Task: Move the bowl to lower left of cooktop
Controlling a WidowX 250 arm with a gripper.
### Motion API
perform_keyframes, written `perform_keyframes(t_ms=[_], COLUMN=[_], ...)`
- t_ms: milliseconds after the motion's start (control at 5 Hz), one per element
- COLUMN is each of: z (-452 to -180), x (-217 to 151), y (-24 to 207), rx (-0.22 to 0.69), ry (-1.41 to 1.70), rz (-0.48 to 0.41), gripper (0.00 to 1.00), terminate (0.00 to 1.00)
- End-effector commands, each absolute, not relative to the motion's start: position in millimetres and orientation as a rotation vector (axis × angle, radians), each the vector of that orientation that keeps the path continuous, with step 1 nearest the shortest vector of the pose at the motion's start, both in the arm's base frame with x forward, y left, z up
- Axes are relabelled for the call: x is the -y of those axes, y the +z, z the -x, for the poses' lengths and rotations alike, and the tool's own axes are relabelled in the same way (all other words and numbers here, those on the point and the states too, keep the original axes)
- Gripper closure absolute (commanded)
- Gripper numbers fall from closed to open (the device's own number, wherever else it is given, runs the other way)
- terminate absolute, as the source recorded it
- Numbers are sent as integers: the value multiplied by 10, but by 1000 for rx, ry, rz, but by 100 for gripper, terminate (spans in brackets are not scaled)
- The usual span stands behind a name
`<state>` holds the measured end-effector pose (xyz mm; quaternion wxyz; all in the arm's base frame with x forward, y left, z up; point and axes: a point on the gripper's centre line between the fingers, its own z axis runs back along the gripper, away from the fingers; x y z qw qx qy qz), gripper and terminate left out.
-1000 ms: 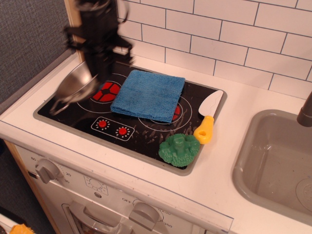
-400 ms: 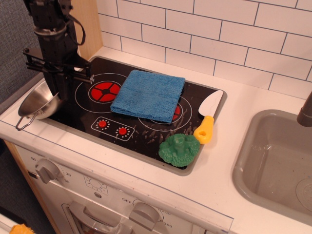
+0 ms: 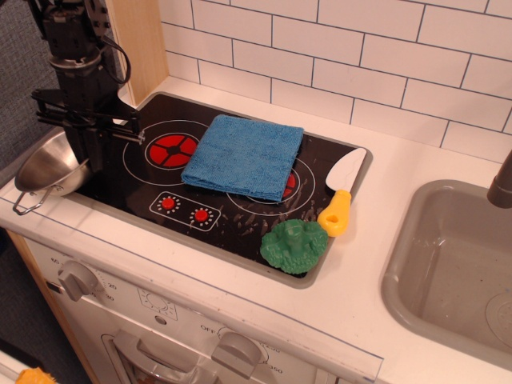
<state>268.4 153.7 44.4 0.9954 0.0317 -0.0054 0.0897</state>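
Bowl position: the bowl (image 3: pixel 48 168) sits at the left edge of the counter, just off the lower-left corner of the cooktop (image 3: pixel 216 188); its wire loop handle points toward the front-left, hanging near the counter's edge.
Change from a second ago: I carried the bowl from above the left burner, tilted and in the air, outward and down to the left; within the last fraction of a second it slid a little further left and still looks tilted.
My gripper: the gripper (image 3: pixel 80 156) stands upright at the bowl's right rim; whether my fingers pinch the rim or have let go, I cannot tell; the black body hides the tips.
Contact with surface: the bowl appears to rest on the white counter, partly over the grey rim; judged, not certain.
Meaning for task: placement looks nearly done; what remains, I think, is release and a straight lift.
Risk: bowl close to the counter's edge; a sideways drag on withdrawal could tip it off.
Bystanders: blue cloth (image 3: pixel 244 156), toy knife (image 3: pixel 342 192), green broccoli (image 3: pixel 294 244); all well apart from me.
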Motion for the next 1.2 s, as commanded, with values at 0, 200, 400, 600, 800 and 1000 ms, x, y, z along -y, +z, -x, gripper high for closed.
perform_keyframes(t_ms=[0,200,400,600,800,1000], z=[-2891,-2993,-3058,-3103,-3102,-3102], x=[-1302,-1156,-986,-820,-737,-737], y=[678,936,1062,1028,961,961], rx=[82,138,154,142,124,124], ry=[110,63,-7,-40,-15,-15], rz=[-66,-63,-64,-74,-95,-95], gripper=[0,0,0,0,0,0], terminate=[0,0,0,0,0,100])
